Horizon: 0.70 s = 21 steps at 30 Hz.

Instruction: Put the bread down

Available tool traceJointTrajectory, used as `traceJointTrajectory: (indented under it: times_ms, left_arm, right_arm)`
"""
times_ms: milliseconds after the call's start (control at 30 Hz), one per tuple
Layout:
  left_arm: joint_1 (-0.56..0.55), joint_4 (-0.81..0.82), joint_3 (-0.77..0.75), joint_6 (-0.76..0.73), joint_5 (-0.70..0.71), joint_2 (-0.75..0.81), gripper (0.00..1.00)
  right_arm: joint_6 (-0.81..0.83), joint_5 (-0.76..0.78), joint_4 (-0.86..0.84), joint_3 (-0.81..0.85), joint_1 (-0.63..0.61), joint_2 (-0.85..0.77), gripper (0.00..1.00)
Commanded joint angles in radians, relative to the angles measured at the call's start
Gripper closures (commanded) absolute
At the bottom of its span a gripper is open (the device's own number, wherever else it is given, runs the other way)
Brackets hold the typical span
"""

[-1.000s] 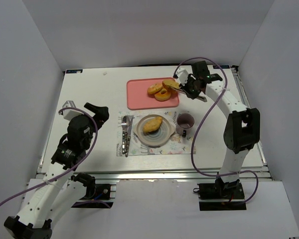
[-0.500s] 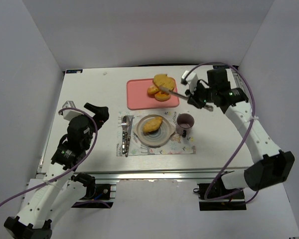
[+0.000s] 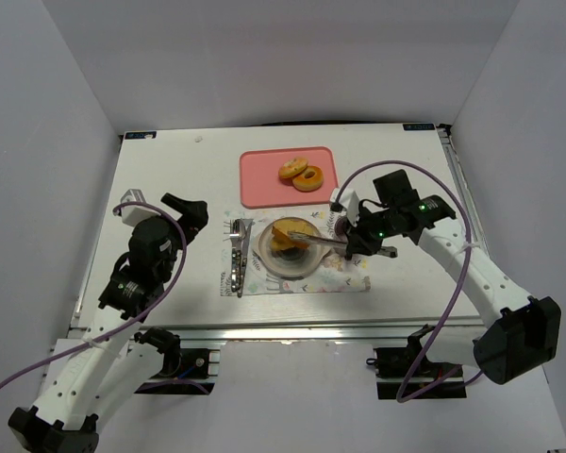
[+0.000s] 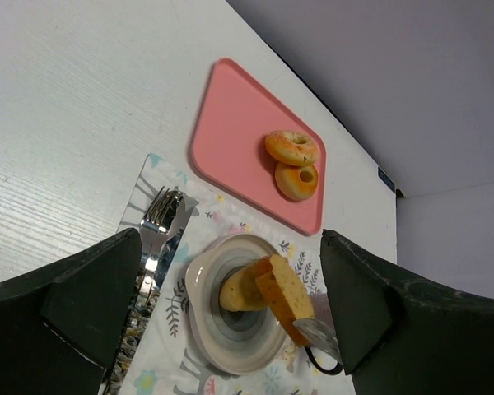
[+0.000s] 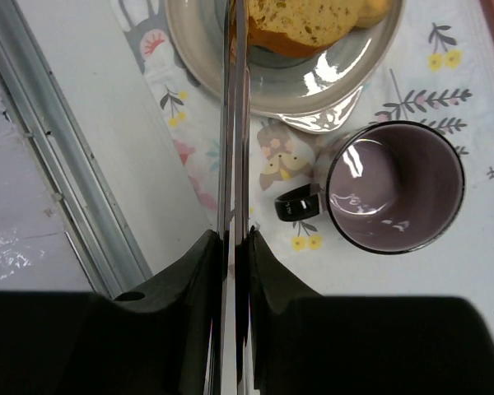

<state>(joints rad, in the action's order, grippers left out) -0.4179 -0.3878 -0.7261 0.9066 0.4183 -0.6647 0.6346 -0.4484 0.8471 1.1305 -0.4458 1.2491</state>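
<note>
My right gripper (image 3: 360, 238) is shut on metal tongs (image 3: 325, 241), which pinch a golden-brown oval bread slice (image 3: 297, 232) just over the grey plate (image 3: 292, 262). The slice leans against another bread piece (image 4: 240, 290) lying on the plate. In the right wrist view the tongs (image 5: 235, 148) run up from my gripper (image 5: 235, 247) to the slice (image 5: 309, 20) at the plate (image 5: 313, 82). Two ring-shaped breads (image 3: 293, 170) (image 3: 310, 179) lie on the pink tray (image 3: 264, 179). My left gripper (image 3: 184, 209) is open and empty, left of the placemat.
A purple mug (image 5: 393, 188) stands right of the plate on the floral placemat (image 3: 344, 280), right under my right wrist. A fork and knife (image 3: 238, 255) lie left of the plate. White walls enclose the table.
My right arm has swung from the pink tray toward me, carrying the slice in the tongs down to the plate. The left arm has not moved.
</note>
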Motion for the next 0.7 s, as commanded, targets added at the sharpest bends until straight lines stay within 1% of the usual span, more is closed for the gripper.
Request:
traceJointTrajectory:
  times_ms: [0, 33, 67, 100, 233, 267, 300, 500, 667]
  left_arm:
    - [0.001, -0.003, -0.007, -0.006, -0.004, 0.010, 0.02]
    - [0.001, -0.005, -0.007, -0.005, -0.001, 0.016, 0.02]
    - [0.001, -0.008, -0.006, -0.003, 0.000, 0.019, 0.02]
    - [0.001, -0.011, -0.004, -0.002, 0.000, 0.020, 0.02]
    - [0.001, -0.016, 0.001, 0.002, 0.002, 0.027, 0.02]
    - [0.001, -0.016, -0.002, 0.002, 0.002, 0.027, 0.02]
    - [0.001, -0.016, -0.003, 0.002, 0.002, 0.027, 0.02]
    - [0.001, -0.016, -0.004, 0.000, 0.000, 0.024, 0.02]
    - [0.001, -0.025, -0.006, 0.000, 0.004, 0.028, 0.02]
  right_arm:
    - [0.017, -0.039, -0.005, -0.014, -0.016, -0.020, 0.76]
    - [0.030, -0.045, 0.012, -0.014, -0.019, -0.017, 0.74]
    - [0.036, -0.061, 0.020, -0.017, -0.027, -0.016, 0.69]
    - [0.042, -0.065, 0.027, -0.020, -0.031, -0.014, 0.66]
    - [0.047, -0.069, 0.030, -0.035, -0.039, -0.014, 0.59]
    - [0.045, -0.065, 0.030, -0.034, -0.039, -0.016, 0.53]
    - [0.045, -0.062, 0.029, -0.032, -0.039, -0.017, 0.51]
    - [0.048, -0.076, 0.014, 0.021, -0.039, -0.037, 0.51]
    - [0.007, -0.064, -0.054, 0.135, -0.039, -0.036, 0.54]
